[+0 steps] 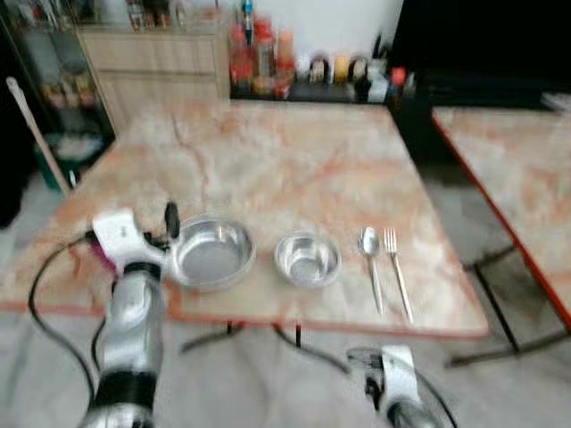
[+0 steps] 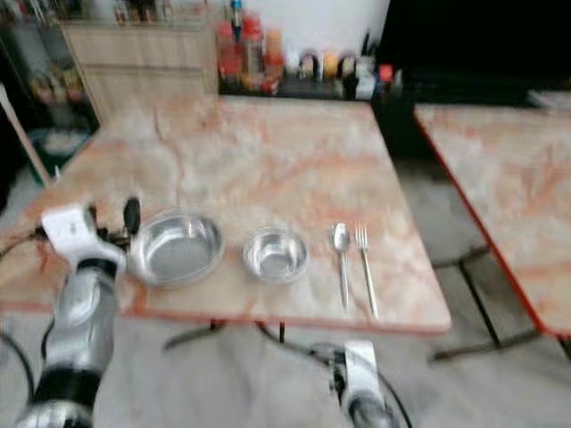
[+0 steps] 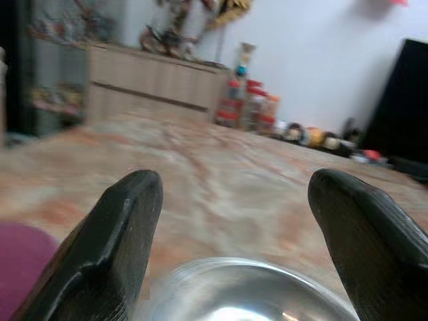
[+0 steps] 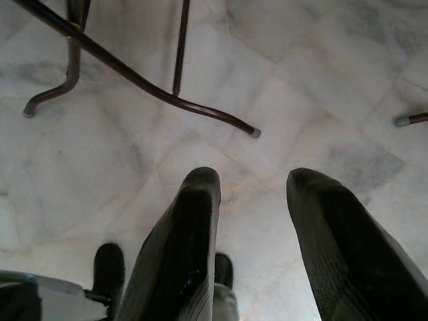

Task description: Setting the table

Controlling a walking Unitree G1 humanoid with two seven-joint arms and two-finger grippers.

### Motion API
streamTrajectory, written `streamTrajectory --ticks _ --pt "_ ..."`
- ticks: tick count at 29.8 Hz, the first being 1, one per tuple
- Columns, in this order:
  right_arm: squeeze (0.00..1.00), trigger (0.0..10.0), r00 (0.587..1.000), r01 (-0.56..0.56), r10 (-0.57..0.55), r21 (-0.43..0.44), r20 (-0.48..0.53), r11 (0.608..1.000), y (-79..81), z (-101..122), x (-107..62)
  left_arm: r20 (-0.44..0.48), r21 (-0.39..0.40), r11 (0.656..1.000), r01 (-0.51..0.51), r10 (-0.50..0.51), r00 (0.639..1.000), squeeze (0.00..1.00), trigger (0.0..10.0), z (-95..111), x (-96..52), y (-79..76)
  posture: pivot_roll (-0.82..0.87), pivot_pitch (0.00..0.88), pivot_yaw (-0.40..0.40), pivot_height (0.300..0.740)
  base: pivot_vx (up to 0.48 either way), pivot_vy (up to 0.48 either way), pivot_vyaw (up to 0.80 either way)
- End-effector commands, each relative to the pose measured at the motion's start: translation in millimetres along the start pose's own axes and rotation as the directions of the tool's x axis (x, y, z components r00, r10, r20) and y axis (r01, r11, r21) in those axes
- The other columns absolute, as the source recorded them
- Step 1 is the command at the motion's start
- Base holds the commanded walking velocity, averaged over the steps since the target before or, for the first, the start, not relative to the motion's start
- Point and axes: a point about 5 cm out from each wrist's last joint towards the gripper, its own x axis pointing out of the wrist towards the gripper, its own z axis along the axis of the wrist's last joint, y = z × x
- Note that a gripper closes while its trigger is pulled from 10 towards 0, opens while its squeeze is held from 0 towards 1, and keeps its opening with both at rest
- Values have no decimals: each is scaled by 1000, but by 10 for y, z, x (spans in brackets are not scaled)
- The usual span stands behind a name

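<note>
On the marble table [image 1: 294, 160], near its front edge, stand a large steel bowl [image 1: 212, 252] and a smaller steel bowl [image 1: 308, 259]. A spoon [image 1: 370, 263] and a fork [image 1: 398, 273] lie side by side to the right of them. My left gripper [image 3: 235, 182] is open well above the table near the large bowl, its fingers [image 3: 124, 234] wide apart, and the bowl [image 3: 247, 294] lies below and between them. My right arm [image 1: 394, 382] hangs below the table's front edge. Its gripper [image 4: 253, 177] is open and points at the floor.
A purple object [image 3: 20, 257] lies on the table beside my left gripper. Jars and bottles [image 1: 268, 62] and a wooden cabinet [image 1: 156, 62] stand behind the table. A second table [image 1: 513, 160] is at the right. Metal table legs [image 4: 134, 73] cross the pale tiled floor.
</note>
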Motion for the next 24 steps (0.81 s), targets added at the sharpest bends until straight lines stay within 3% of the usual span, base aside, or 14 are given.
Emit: streamTrajectory --ticks 1,5,12,15,17,20,21,22,24 --pt "0 10000 1000 9 -9 7 -5 1000 -22 -27 -8 -7 -31 999 22 -22 1000 0 10000 42 -64 -21 30 0 -17 732 0 0 0" --pt "0 10000 1000 8 -8 3 -13 1000 -26 -55 -15 -42 -133 991 3 -9 999 0 10000 122 -216 -60 43 0 -23 732 0 0 0" --pt "0 10000 1000 5 -5 -1 -16 1000 -24 -66 -18 -112 -148 989 -29 12 994 0 10000 158 -300 -88 48 0 -23 732 0 0 0" --pt "0 10000 1000 3 -3 -4 -18 1000 -22 -71 -19 -207 -171 980 -99 63 976 0 10000 107 -301 -85 48 0 -22 732 0 0 0" --pt "0 10000 1000 3 -3 -4 -19 1000 -21 -72 -19 -219 -183 978 -105 63 974 0 10000 113 -294 -103 44 0 -20 732 0 0 0" --pt "0 10000 1000 2 -2 -6 -20 1000 -16 -79 -20 -331 -145 968 -206 148 932 0 10000 82 -296 -117 32 0 -8 732 0 0 0" --pt "0 10000 1000 2 -2 -6 -20 1000 -16 -79 -20 -331 -145 968 -206 148 932 0 10000 82 -296 -117 32 0 -8 732 0 0 0" --pt "0 10000 1000 0 0 -10 -20 1000 -12 -78 -20 -382 -138 958 -251 183 906 0 10000 67 -308 -108 23 0 -3 732 0 0 0" --pt "0 10000 1000 -2 2 -13 -19 1000 -11 -79 -20 -393 -145 954 -264 190 900 0 10000 87 -297 -113 24 0 -2 732 0 0 0"
